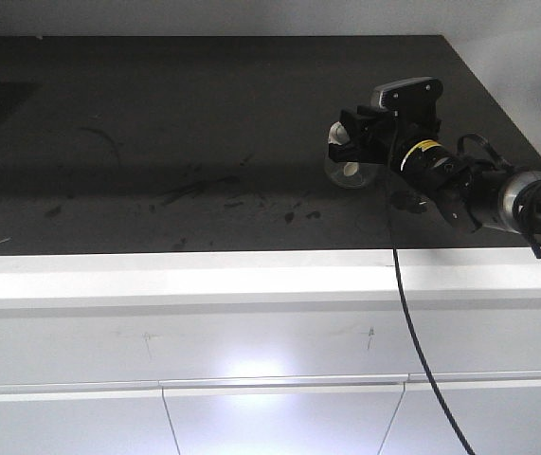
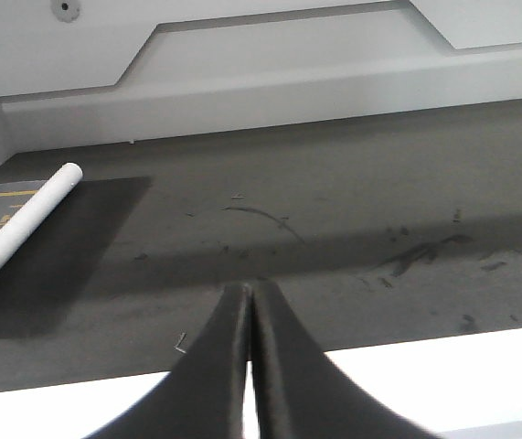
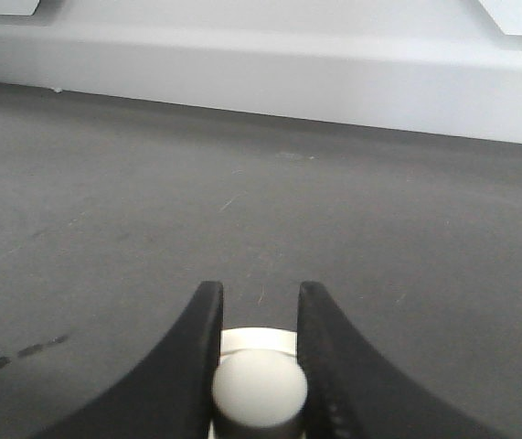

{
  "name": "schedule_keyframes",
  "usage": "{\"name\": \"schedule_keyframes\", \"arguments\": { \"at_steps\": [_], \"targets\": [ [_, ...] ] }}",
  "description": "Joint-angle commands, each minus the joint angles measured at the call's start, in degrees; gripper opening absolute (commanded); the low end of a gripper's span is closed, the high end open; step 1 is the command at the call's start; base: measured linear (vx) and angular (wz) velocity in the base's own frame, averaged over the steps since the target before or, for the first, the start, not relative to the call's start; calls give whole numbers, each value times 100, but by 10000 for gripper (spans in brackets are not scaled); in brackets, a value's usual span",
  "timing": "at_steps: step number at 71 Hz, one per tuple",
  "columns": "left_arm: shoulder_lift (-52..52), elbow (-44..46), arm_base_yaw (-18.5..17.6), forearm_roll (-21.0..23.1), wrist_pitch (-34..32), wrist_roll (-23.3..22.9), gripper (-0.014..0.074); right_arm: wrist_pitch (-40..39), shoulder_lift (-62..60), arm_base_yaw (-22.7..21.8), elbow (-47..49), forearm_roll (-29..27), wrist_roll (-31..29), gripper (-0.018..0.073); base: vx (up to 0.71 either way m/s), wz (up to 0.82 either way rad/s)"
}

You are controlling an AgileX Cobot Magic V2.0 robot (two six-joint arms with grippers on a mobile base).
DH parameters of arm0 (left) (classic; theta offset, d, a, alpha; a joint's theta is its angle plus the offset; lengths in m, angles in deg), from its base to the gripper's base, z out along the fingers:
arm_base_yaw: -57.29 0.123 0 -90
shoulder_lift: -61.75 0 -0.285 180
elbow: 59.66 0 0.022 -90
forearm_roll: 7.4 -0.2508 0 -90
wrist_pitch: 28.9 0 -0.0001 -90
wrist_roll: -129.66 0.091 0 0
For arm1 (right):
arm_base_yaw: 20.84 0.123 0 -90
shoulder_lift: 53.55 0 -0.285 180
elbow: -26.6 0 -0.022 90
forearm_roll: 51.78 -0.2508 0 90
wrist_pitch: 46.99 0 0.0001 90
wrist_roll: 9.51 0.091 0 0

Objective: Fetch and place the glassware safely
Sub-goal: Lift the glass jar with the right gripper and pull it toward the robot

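right pincer [image 1: 346,144], in the exterior front-facing view, sits right of centre on a black arm that enters from the right edge of the frame. it is set over the top of the glass jar [image 1: 351,172], which shows as a small clear shape just under the black fingers, on or just above the dark surface [image 1: 156,123]; i cannot tell from this view whether the jar's base touches. dark scuff marks [image 1: 189,192] streak the surface left of the jar. a black cable [image 1: 420,351] hangs from the arm down across the white cabinet front [image 1: 204,332] in the lower half of the frame.

in the left wrist-mounted view the left pincer [image 2: 250,297] fills the bottom centre, its two black fingers pressed together with nothing between them. a white rod [image 2: 25,219] lies slanted at the left edge, resting on a darker mat [image 2: 69,256]. a white wall [image 2: 270,82] runs along the top of the frame.

in the right wrist-mounted view the right pincer [image 3: 259,291] is at the bottom centre, narrowed around the round cream knob [image 3: 259,391]; its fingers [image 3: 192,357] press the knob from either side. a strip of the cream lid [image 3: 259,341] shows just beyond the knob, between the fingers. the glass body below is hidden.
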Motion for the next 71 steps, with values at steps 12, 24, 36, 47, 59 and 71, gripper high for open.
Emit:
{"name": "schedule_keyframes", "arguments": {
  "at_steps": [12, 24, 36, 47, 59, 71],
  "targets": [
    [45, 139, 3, 59, -386, -14, -7, 248, -861, -12, 136, -39, 54, -4, 0, 0],
    [45, 139, 3, 59, -386, -14, -7, 576, -1311, -12, 136, 228, 579, -3, 0, 0],
    [45, 139, 3, 59, -386, -14, -7, 570, -1791, -12, -189, 684, 1037, -3, 0, 0],
    [45, 139, 3, 59, -386, -14, -7, 460, -2466, -12, -1251, 663, 930, -3, 0, 0],
    [45, 139, 3, 59, -386, -14, -7, -167, -3179, -12, -2278, 676, 725, -3, 0, 0],
    [45, 139, 3, 59, -386, -14, -7, -358, -3910, 68, -2979, 669, 723, -3, 0, 0]
  ]
}}
